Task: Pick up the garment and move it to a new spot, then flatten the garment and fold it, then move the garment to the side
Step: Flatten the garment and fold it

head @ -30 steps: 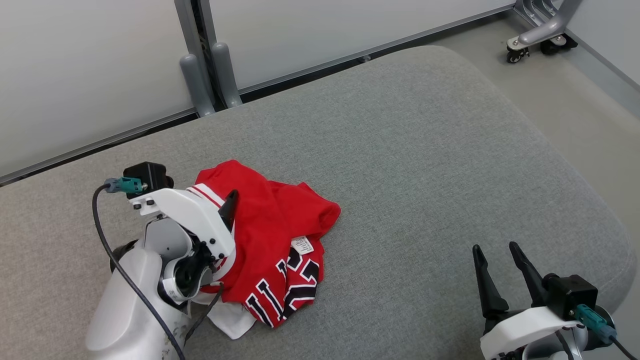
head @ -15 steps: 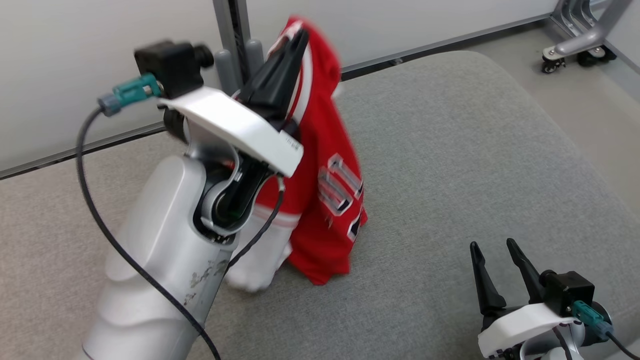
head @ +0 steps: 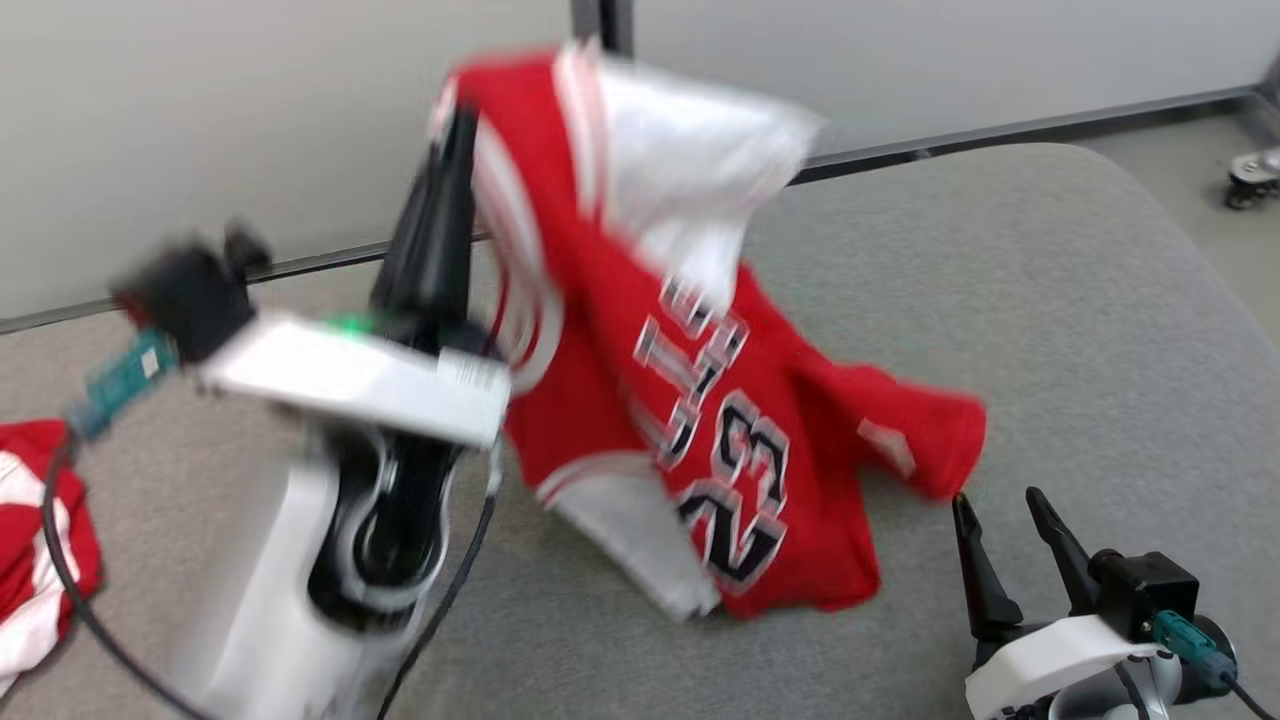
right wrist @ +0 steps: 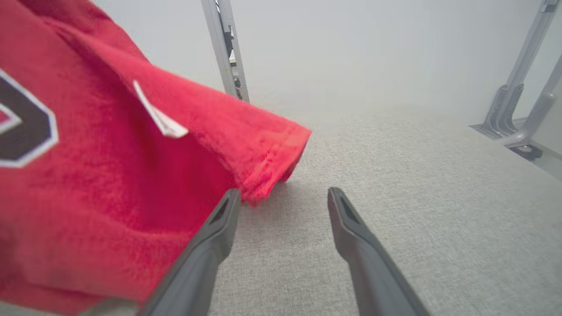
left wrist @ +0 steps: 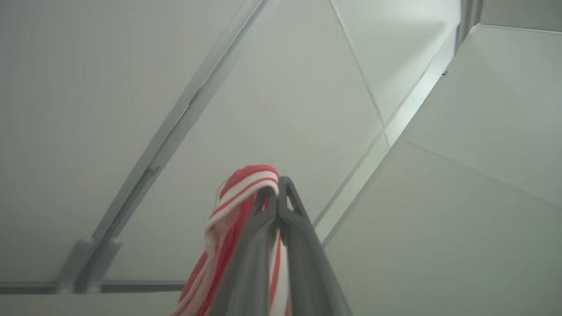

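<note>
Jaws: left gripper (head: 455, 130) was clamped on the garment (head: 700, 400) by its striped trim, high above the bench (head: 1050, 300); right gripper (head: 997, 500) stood open, empty | Garment hung slantwise, long axis 11-to-5 o'clock, loose corner at 4 o'clock just beside right gripper | Judgement: right arm was nearer for spreading.

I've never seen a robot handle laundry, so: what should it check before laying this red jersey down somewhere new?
1. Left pincer shut on the jersey, at its striped edge: ok.
2. Jersey hanging steady: not ok, it looks blurred, likely swinging.
3. Right pincer open, holding nothing: ok.
4. Right pincer apart from the cloth: cannot tell; a red fold lies right at one finger.
5. Bare grey cushion for laying it down: ok, on the right.
6. Other red garment out of the way: ok, far left.
</note>
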Available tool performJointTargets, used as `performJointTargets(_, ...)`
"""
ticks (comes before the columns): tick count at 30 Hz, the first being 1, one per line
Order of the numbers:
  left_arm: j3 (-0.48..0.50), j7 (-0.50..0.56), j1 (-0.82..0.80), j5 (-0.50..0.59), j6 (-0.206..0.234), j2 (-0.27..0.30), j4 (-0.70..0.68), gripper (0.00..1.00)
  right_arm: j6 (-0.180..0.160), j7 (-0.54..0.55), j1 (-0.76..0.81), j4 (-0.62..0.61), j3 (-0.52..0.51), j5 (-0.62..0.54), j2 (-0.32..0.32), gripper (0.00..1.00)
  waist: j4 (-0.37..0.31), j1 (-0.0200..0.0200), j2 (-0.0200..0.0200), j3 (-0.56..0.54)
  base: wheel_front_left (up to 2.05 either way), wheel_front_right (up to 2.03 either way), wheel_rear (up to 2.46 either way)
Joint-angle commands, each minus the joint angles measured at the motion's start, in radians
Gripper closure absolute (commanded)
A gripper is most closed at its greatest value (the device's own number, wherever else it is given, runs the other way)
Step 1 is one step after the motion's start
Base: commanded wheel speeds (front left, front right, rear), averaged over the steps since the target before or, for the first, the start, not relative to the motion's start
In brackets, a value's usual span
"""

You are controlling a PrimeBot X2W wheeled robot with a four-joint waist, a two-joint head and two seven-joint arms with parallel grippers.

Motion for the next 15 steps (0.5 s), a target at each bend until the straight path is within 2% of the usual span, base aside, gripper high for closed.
performJointTargets(1, 0.014, -0.012, 0.088, -0.013, 0.009, 0.021, 0.024, 1.00, 0.000, -0.002, -0.008, -0.006, 0.005, -0.002, -0.006, 0.00, 0.036, 0.0000, -0.0001, 0.009, 0.00, 0.00, 0.00)
performJointTargets(3, 0.026, -0.002, 0.209, -0.055, 0.015, 0.032, 0.079, 1.00, 0.000, 0.001, -0.018, -0.011, 0.007, 0.000, -0.006, 0.00, 0.055, 0.0000, -0.0001, 0.015, 0.00, 0.00, 0.00)
performJointTargets(6, 0.044, -0.018, 0.322, -0.090, -0.006, 0.044, 0.166, 1.00, 0.000, 0.010, -0.016, -0.018, 0.010, -0.006, -0.006, 0.00, 0.081, 0.0000, -0.0001, 0.018, 0.00, 0.00, 0.00)
performJointTargets(10, 0.063, -0.060, 0.401, -0.108, -0.026, 0.034, 0.265, 1.00, 0.000, 0.021, -0.019, -0.030, 0.005, -0.015, -0.007, 0.00, 0.105, 0.0000, -0.0001, 0.017, 0.00, 0.00, 0.00)
performJointTargets(15, 0.085, -0.088, 0.446, -0.137, -0.045, 0.026, 0.307, 1.00, 0.000, 0.041, -0.005, -0.054, -0.001, -0.027, -0.006, 0.00, 0.124, 0.0000, -0.0001, 0.020, 0.00, 0.00, 0.00)
